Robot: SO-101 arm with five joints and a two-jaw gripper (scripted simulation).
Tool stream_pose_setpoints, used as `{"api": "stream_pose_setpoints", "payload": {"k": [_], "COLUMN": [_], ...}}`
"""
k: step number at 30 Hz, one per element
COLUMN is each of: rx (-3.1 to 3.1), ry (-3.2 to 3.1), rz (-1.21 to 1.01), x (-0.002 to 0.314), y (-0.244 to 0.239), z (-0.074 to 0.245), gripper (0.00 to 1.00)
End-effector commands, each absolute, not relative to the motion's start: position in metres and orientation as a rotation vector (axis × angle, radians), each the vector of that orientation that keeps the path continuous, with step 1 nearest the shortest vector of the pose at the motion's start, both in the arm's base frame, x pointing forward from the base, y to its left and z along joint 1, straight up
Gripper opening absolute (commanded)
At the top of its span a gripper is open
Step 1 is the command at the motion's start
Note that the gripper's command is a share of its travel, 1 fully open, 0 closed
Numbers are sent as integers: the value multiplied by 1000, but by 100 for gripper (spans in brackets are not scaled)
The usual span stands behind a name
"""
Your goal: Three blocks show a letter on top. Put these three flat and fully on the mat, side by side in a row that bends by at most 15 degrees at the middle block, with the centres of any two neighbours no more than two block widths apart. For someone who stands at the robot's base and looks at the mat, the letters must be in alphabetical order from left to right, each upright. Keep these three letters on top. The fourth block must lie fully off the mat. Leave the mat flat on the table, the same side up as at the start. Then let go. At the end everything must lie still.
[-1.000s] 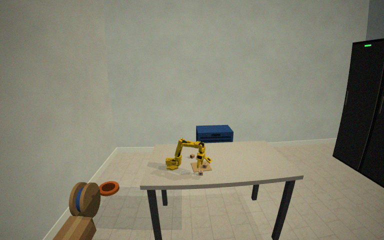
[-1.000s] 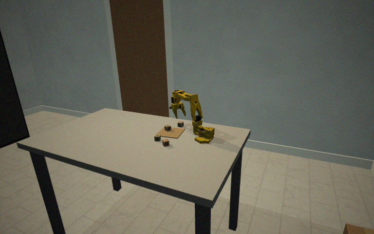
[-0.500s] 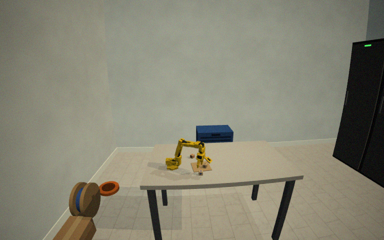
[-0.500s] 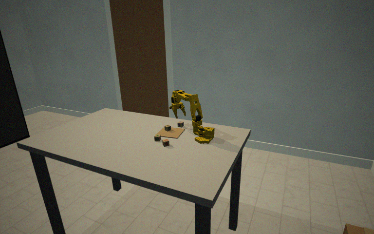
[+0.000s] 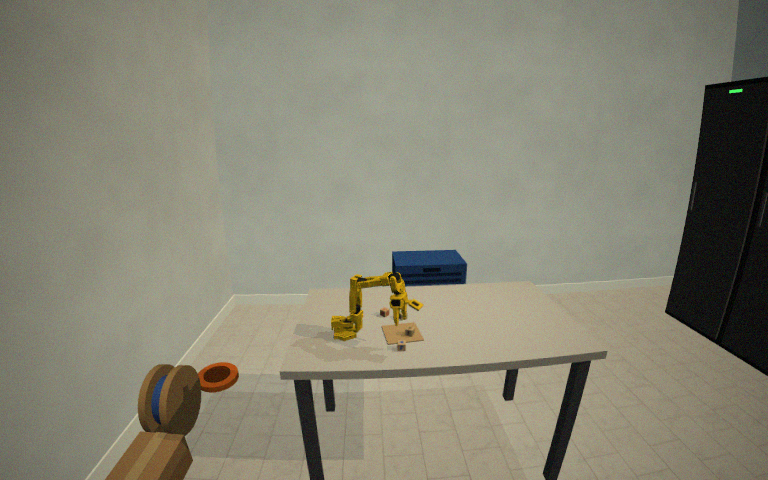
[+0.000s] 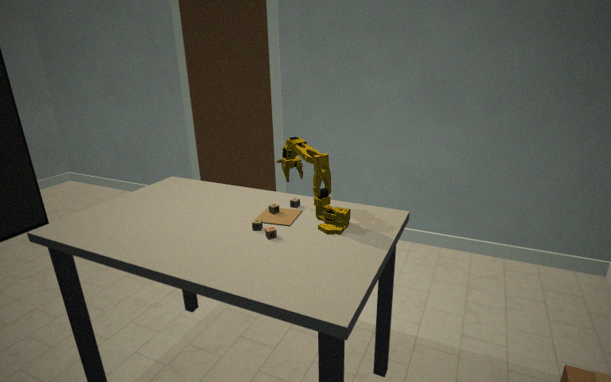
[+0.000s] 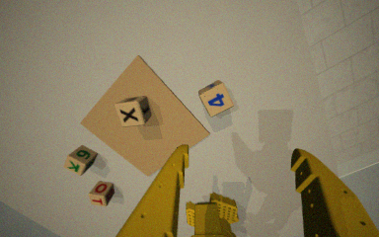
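Observation:
A tan mat lies flat on the table. A block with a black X on top sits on the mat. A block with a blue 4 on top lies off the mat, beside its right edge. Two more blocks lie off the mat at the lower left. One shows a 6 and a green K. The other shows a red O and a T. My gripper hangs high above the table near the mat's corner, with its jaws apart and nothing between them. It also shows in the exterior view.
The arm's yellow base stands on the table close to the mat. The table edge lies well away from the blocks. A blue cabinet stands on the floor behind the table.

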State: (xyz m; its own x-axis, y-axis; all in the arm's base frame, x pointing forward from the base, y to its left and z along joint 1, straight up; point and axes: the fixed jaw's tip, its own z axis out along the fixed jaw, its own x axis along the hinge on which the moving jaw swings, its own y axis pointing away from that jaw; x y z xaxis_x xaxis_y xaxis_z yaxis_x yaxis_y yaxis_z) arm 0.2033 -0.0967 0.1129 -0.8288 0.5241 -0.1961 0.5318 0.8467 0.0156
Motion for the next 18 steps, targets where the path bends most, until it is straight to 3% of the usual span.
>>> {"api": "stream_pose_setpoints", "payload": {"k": [1, 8, 18], "rx": [770, 726, 717], "ry": [2629, 2477, 2450], "rz": [-112, -149, -154], "x": [205, 198, 197], "y": [-99, -96, -94], "z": [153, 184, 189], "gripper": [35, 35, 35]}}
